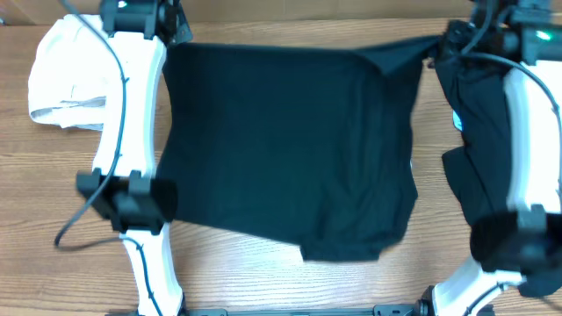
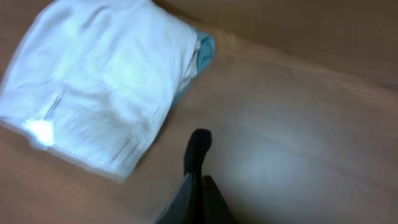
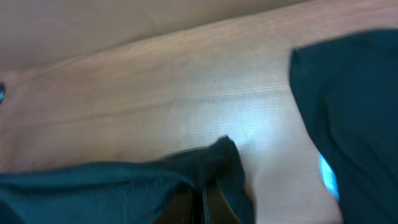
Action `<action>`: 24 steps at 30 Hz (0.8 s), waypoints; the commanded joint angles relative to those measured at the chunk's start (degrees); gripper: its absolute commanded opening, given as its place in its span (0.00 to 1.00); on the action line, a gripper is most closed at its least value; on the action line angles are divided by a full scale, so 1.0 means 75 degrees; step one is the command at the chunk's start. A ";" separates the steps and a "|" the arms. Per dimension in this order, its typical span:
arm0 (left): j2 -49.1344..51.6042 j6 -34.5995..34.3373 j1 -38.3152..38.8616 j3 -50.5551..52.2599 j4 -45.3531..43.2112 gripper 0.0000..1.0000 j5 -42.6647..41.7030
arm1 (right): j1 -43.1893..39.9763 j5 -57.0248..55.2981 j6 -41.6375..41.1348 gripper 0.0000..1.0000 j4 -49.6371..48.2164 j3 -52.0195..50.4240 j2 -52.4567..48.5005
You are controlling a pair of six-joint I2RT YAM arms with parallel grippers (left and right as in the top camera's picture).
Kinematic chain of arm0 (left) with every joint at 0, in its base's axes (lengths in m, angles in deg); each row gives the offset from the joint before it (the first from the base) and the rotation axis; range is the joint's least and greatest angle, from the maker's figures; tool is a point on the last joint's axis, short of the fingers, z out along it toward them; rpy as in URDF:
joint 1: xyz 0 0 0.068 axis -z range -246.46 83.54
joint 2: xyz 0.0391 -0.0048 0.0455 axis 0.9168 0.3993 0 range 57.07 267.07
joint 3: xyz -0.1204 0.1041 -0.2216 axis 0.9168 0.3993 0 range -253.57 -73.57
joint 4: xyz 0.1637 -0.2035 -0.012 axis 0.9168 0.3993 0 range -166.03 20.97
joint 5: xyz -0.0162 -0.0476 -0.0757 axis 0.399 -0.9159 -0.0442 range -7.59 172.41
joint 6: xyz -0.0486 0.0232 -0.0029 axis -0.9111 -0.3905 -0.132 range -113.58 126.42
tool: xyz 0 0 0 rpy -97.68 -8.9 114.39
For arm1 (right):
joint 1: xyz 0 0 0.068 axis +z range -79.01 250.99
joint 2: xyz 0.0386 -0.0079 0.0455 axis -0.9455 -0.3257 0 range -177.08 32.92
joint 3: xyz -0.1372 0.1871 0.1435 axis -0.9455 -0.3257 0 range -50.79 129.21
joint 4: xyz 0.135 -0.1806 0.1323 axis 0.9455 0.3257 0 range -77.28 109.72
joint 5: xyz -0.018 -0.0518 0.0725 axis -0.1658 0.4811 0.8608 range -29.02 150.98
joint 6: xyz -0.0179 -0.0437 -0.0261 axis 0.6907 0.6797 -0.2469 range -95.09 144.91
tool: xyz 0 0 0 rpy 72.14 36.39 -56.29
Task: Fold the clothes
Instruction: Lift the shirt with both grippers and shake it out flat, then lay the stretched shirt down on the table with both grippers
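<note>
— Leftmost?
— A soft, folded white cloth [image 1: 66, 83] on the wood-grain table [image 1: 255, 281]. Next, the left gripper [image 2: 199, 186] pinches tight a corner of the black garment [image 1: 290, 149].
— The garment itself?
— Thin, matte, held up spread roughly rectangular over mid-table. The right gripper [image 3: 202, 196] is clamped on its other far corner; a second black garment [image 1: 474, 140] lies crumpled rightmost.

One table [image 1: 263, 272] is under the items. Two black garments are in view: one spread black garment [image 1: 290, 149] held up by both grippers and one bunched black garment [image 1: 479, 167] lying on the table. One white folded garment [image 1: 61, 79] is lying there, one teal item [image 2: 205, 50] showing beneath. Two arms are reaching in: left arm [image 1: 132, 96], right arm [image 1: 527, 132].
</note>
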 commanded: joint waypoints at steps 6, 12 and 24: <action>0.1536 0.0262 -0.0256 0.0003 -0.1667 0.04 -0.0414 | -0.0044 0.0044 -0.0178 0.04 -0.1635 0.0044 -0.1241; 0.1536 0.0685 -0.0256 -0.0006 -0.1833 0.04 -0.0935 | -0.0044 0.0329 -0.0172 0.04 -0.1177 0.0076 -0.1221; 0.1451 0.1134 -0.0277 -0.0006 0.0662 0.04 -0.0912 | -0.0052 0.0332 -0.0175 0.04 0.2142 0.0070 -0.1215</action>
